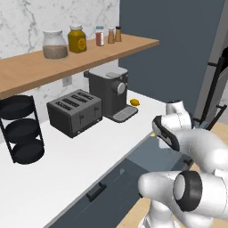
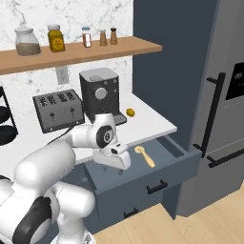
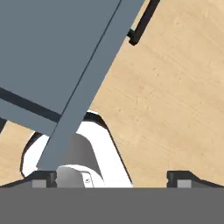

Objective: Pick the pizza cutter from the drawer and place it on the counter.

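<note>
The drawer (image 2: 181,159) is standing pulled out beneath the worktop (image 2: 152,119), its greyish inside exposed. The pizza cutter (image 2: 144,156) is lying flat on the drawer floor, untouched, toward the middle of the open compartment. In the right base view its long axis is running diagonally: the round yellowish wheel is sitting at the upper-left end, nearer the worktop edge, and the tan handle is pointing down-right toward the drawer front.

The hand (image 2: 114,159) is hovering over the left part of the drawer, near the cutter but apart from it; the cutter is lying to its right in that view, with the wheel end closer than the handle. In the hand view the fingertips (image 3: 43,179) are standing well apart with nothing between them, and the camera is looking down past the drawer's edge at the wooden floor (image 3: 175,100), not at the tool.

Judgement: the approach is not yet aligned. The hand will need to shift sideways over the handle, turn across its axis, then descend.
</note>
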